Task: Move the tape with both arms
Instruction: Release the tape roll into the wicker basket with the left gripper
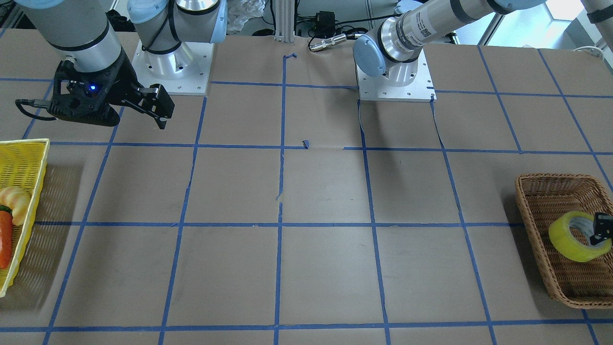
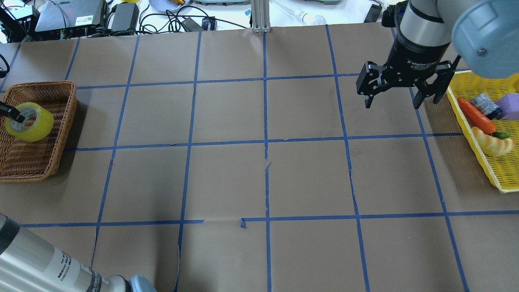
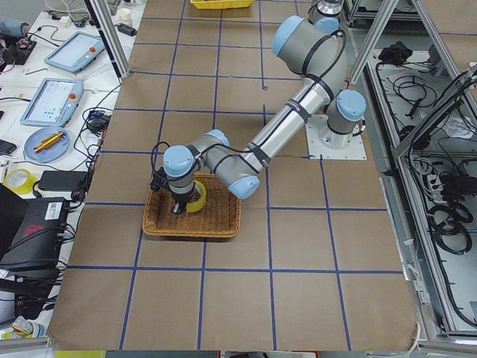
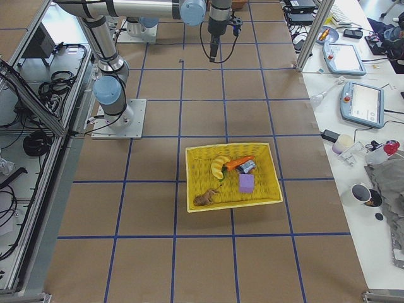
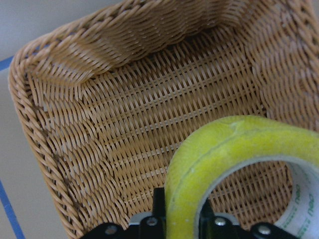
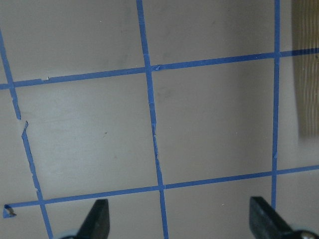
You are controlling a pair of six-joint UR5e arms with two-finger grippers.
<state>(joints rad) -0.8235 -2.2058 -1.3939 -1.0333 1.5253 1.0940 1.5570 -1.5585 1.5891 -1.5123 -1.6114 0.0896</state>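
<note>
The yellow tape roll (image 2: pixel 34 123) is held roughly flat inside the brown wicker basket (image 2: pixel 40 87) at the table's left end. It also shows in the front view (image 1: pixel 572 239) and the left wrist view (image 5: pixel 234 144). My left gripper (image 2: pixel 18 117) is shut on the roll's wall, with one finger inside the pale core and one outside (image 5: pixel 182 221). I cannot tell whether the roll touches the basket floor. My right gripper (image 2: pixel 392 105) is open and empty, hovering above the bare table beside the yellow basket (image 2: pixel 486 170); its fingertips (image 6: pixel 99 216) frame blue grid lines.
The yellow basket (image 1: pixel 28 143) at the right end holds a toy carrot (image 2: pixel 476 115), a pale croissant-shaped toy (image 2: pixel 492 144) and a purple block (image 2: pixel 509 106). Both arm bases (image 1: pixel 395 84) stand on the robot's side of the table. Cables and devices lie beyond the far edge.
</note>
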